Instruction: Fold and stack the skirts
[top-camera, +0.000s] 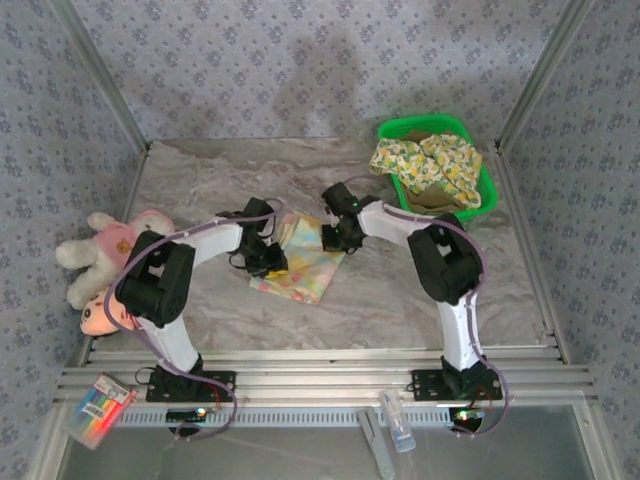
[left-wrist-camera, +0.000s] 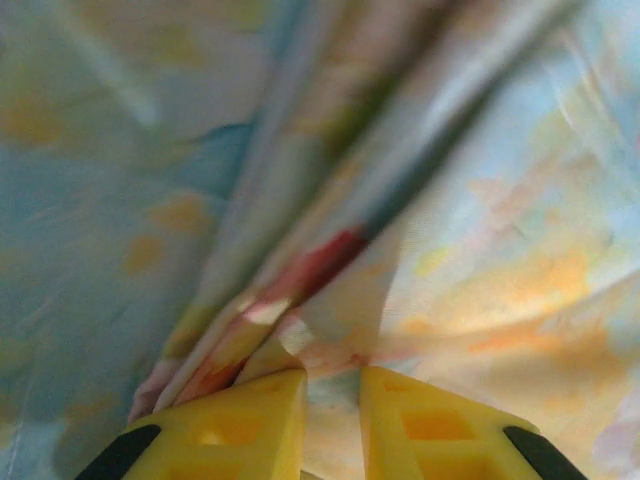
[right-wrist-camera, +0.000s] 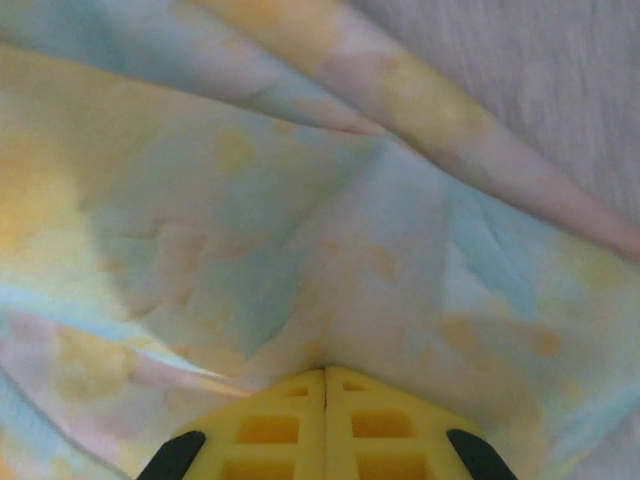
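1. Soft pastel skirt (top-camera: 305, 268) lies crumpled at the centre of the marbled table (top-camera: 400, 300).
2. Left fingers (left-wrist-camera: 240, 430) stand part open at a bunched fold at its nine o'clock edge.
3. Right fingers (right-wrist-camera: 380, 430), pressed flush, pinch thin cloth at one o'clock; the wrist close-ups reveal a blotchy print.

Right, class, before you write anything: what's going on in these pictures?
Two robot arms are working on a pastel skirt lying on the table. The left claw is part open at a fold at one side, and the right claw is shut on the cloth at the other. A floral skirt sits crumpled in the green basket, not yet folded. A plush toy lies at the table's left edge.
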